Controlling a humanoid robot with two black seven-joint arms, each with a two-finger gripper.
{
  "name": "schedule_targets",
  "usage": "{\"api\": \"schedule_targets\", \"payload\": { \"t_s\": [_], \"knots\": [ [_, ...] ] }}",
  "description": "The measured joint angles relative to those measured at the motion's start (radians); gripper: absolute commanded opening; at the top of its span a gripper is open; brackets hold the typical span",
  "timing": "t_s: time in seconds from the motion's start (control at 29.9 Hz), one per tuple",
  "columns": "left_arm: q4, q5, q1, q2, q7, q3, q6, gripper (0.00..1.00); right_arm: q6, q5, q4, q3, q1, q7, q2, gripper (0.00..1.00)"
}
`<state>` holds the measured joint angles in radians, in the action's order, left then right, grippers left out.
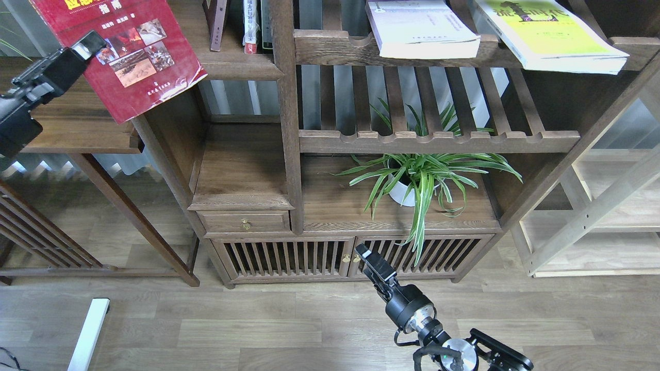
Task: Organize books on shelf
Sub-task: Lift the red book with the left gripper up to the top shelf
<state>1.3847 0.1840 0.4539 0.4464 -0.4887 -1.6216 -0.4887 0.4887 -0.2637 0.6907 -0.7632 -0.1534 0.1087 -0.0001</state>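
Red paperback point(129, 51) with yellow title tilts at upper left, pinched along its left edge by the left gripper point(85, 44), its lower corner overlapping the dark shelf board point(227, 69). Lavender-white book point(420, 28) and yellow-green book point(549, 36) lie on the slatted rack upper right. Right gripper point(367, 257) hangs low centre, fingers indistinct—cannot tell its opening.

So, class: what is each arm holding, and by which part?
The left gripper holds the red book by its left edge. The right gripper holds nothing.
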Motion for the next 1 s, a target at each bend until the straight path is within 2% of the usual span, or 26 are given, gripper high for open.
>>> {"api": "schedule_targets", "payload": {
  "t_s": [0.47, 0.77, 1.0],
  "knots": [
    [-0.099, 0.002, 0.120, -0.006, 0.000, 0.017, 0.000, 0.00, 0.000, 0.000, -0.003, 0.002, 0.009, -0.003, 0.000, 1.00],
    [-0.108, 0.052, 0.210, -0.005, 0.000, 0.033, 0.000, 0.00, 0.000, 0.000, 0.001, 0.014, 0.011, -0.006, 0.000, 1.00],
    [-0.108, 0.081, 0.231, -0.001, 0.000, 0.041, 0.000, 0.00, 0.000, 0.001, 0.003, 0.016, 0.011, -0.007, 0.000, 1.00]
  ]
}}
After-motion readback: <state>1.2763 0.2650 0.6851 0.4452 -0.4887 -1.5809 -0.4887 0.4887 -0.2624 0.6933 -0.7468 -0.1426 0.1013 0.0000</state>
